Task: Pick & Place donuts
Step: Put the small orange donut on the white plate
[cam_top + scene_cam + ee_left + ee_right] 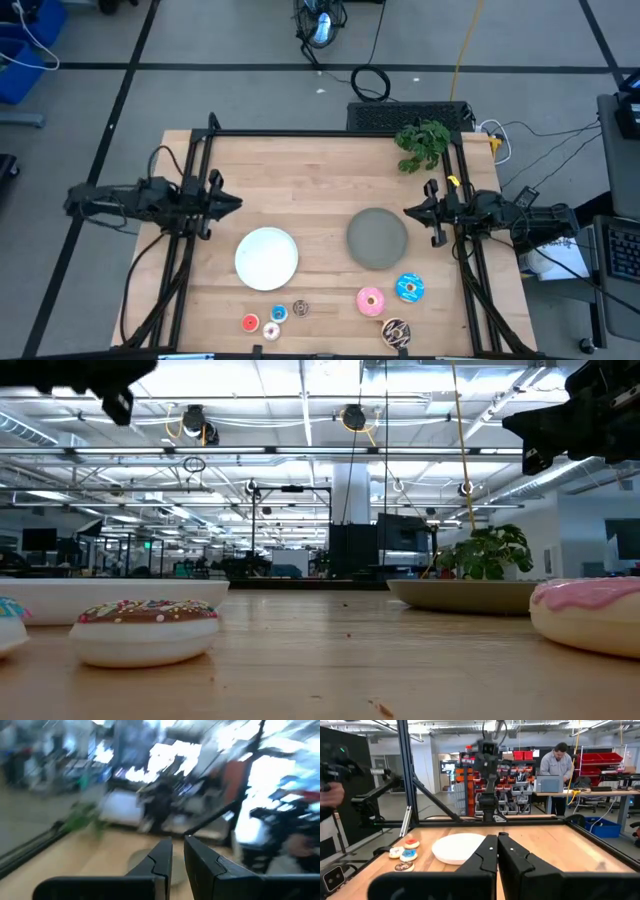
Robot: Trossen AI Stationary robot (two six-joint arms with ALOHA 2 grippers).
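In the high view seven donuts lie flat along the table's near edge. The larger ones are pink [370,300], blue [408,288] and dark brown sprinkled [396,332]. The tinier ones are red [250,323], blue [278,313], brown [301,308] and whitish [271,331]. The low view shows a brown-iced donut [147,628] and the pink donut [590,610] close up. My left gripper [238,204] [178,854] hangs slightly open over the table's left side, above and left of the white plate [267,257]. My right gripper [406,212] [497,845] is shut, raised beside the grey plate [377,238].
A green plant [422,143] stands at the far right corner. Black frame rails [190,190] run along both table sides. Bare wood lies between the plates and along the far half. In the right wrist view a person [560,765] stands at a bench beyond the table.
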